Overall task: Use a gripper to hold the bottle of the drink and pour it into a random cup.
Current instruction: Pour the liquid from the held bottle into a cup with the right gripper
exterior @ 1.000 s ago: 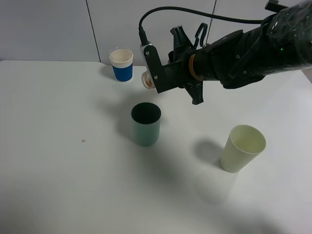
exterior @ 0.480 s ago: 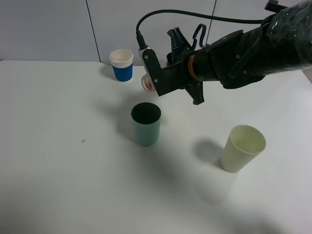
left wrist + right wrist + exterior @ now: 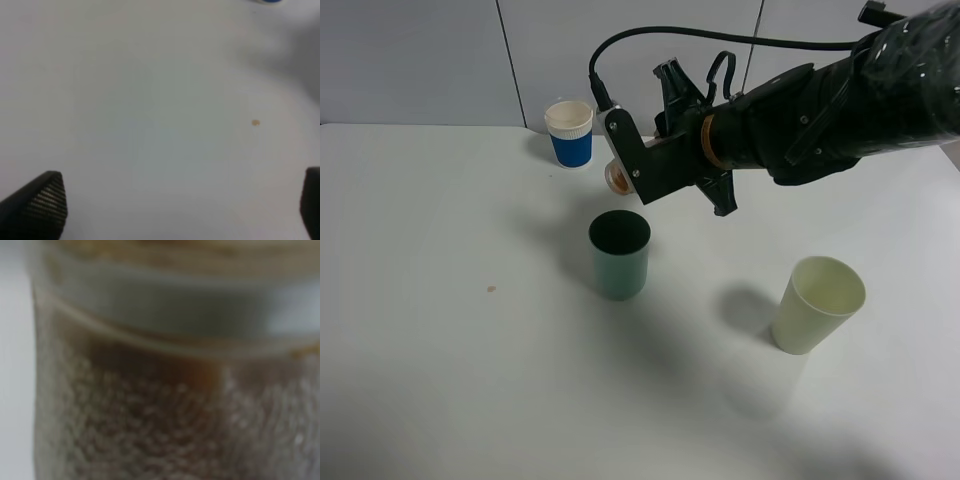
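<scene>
My right gripper (image 3: 638,165), black with an orange ring, is shut on the bottle of the drink (image 3: 617,177). The bottle lies tipped on its side, its brownish mouth pointing left and down, above and just behind the teal-green cup (image 3: 619,255). The cup stands upright mid-table with a dark inside. In the right wrist view the bottle (image 3: 170,370) fills the frame, blurred and brownish. My left gripper (image 3: 175,210) is open over bare table; only its two black fingertips (image 3: 37,202) show, and it is out of the exterior view.
A blue-sleeved white paper cup (image 3: 570,132) stands at the back, left of the gripper. A pale yellow-green tumbler (image 3: 817,304) stands at the front right. A small brown speck (image 3: 491,290) lies on the white table (image 3: 440,380).
My right gripper has shifted slightly left and rotated, tipping the bottle's mouth further down toward the teal-green cup. The cups have not moved.
</scene>
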You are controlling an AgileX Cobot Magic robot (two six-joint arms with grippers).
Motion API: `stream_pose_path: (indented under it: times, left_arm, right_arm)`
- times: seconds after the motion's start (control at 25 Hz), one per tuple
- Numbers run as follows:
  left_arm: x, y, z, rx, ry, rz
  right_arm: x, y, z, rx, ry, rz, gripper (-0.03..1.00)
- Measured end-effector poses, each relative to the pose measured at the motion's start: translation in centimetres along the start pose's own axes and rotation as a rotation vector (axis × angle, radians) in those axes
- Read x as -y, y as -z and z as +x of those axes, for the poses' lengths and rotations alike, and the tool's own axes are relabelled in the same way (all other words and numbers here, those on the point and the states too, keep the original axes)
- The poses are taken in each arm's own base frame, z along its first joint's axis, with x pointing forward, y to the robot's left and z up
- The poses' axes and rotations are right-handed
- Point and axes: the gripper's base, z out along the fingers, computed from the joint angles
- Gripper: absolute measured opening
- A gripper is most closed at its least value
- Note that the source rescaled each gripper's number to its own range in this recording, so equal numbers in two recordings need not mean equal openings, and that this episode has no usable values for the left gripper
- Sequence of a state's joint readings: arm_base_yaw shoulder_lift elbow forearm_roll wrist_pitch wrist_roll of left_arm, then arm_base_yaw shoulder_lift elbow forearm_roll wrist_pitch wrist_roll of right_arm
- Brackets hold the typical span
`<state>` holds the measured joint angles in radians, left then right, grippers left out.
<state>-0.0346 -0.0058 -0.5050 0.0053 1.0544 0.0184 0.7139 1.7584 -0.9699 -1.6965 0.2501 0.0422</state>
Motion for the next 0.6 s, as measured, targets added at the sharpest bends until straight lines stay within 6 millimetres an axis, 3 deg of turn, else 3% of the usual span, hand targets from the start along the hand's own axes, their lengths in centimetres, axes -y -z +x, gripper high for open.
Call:
stream_pose_path:
  times: [0.6]
  left_arm:
    - [0.00,0.00,0.00,0.000,0.000,0.000]
  right_arm:
    - [0.00,0.01,0.00,-0.002,0.159,0.000,0.01]
